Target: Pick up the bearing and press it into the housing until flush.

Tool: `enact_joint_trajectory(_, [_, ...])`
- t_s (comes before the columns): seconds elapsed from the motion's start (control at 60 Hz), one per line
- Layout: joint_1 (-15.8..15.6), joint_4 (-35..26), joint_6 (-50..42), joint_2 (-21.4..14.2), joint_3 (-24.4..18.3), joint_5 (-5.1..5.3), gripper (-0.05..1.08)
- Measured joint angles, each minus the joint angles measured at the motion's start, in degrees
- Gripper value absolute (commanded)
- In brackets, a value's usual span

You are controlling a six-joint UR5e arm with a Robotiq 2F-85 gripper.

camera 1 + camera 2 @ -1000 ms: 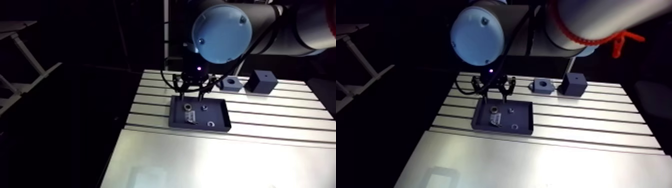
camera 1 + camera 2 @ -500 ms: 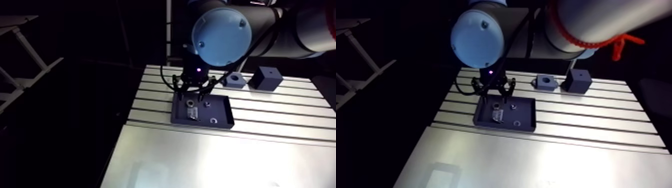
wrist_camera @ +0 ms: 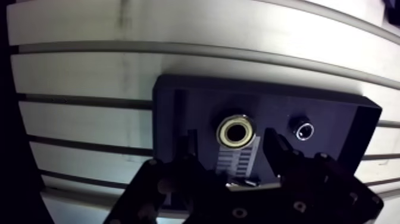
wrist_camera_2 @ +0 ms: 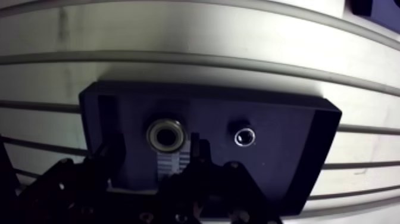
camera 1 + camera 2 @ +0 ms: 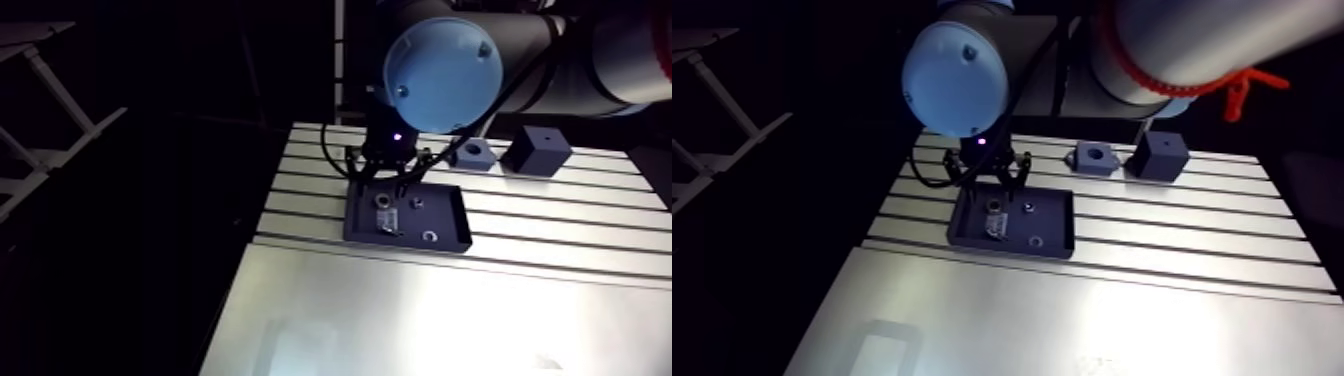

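Bearing point(image 3: 235, 131) lies clear of tray point(image 3: 165, 101) walls, just ahead of spread fingers point(image 3: 275, 149).

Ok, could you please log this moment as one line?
stage: pre-grasp | gripper: open, above tray | bearing: lying in tray, not gripped

hand point(image 3: 231, 138): fingers point(image 3: 189, 156) spread | bearing point(image 3: 236, 131): between them, in tray point(image 3: 178, 101)

The tool point(image 3: 230, 142) has lowered toward the bearing point(image 3: 234, 131).
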State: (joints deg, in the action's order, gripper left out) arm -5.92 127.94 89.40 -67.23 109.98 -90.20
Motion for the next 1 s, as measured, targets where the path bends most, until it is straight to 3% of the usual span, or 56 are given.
enact_joint_trajectory(1.0, [0.0, 0.4, 0.0, 1.0, 0.1, -0.31, 0.4])
